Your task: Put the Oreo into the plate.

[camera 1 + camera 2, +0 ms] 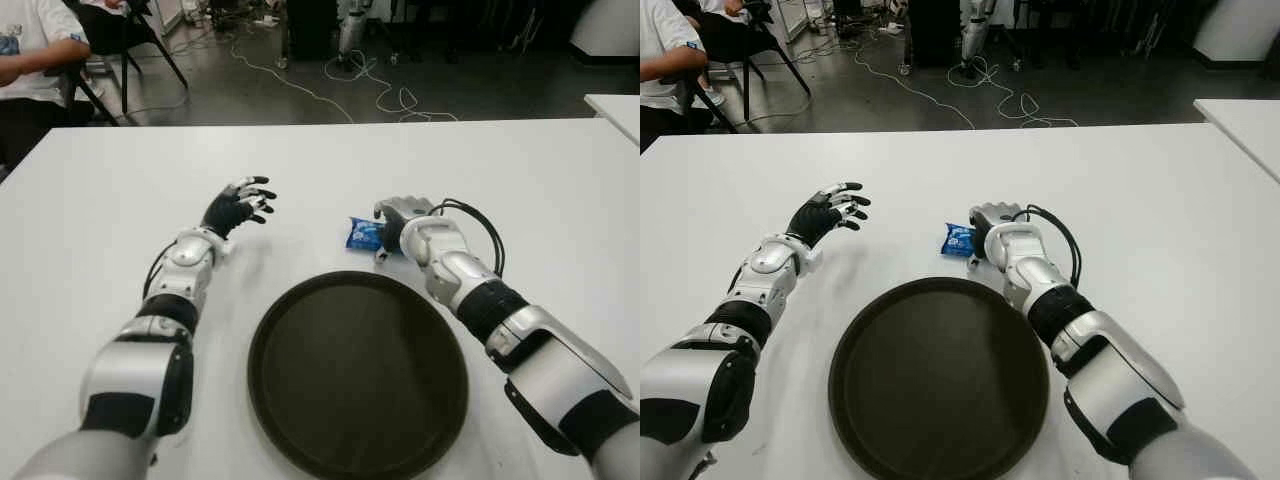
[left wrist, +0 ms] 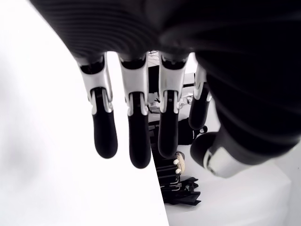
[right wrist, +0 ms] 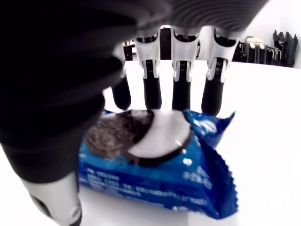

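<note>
Looking down at the white table (image 1: 520,170), you see the blue Oreo packet (image 1: 362,234) lying flat just beyond the far rim of the dark round plate (image 1: 357,375), outside it. Your right hand (image 1: 403,222) sits right beside the packet, and its wrist view shows the fingers (image 3: 181,89) reaching down over the far edge of the wrapper with the thumb near the other side, not clearly clamped. Your left hand (image 1: 238,205) hovers with fingers spread and empty, left of the packet.

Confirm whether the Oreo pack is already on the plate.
No: the Oreo pack lies on the white table beyond the empty dark plate, at the right hand.
</note>
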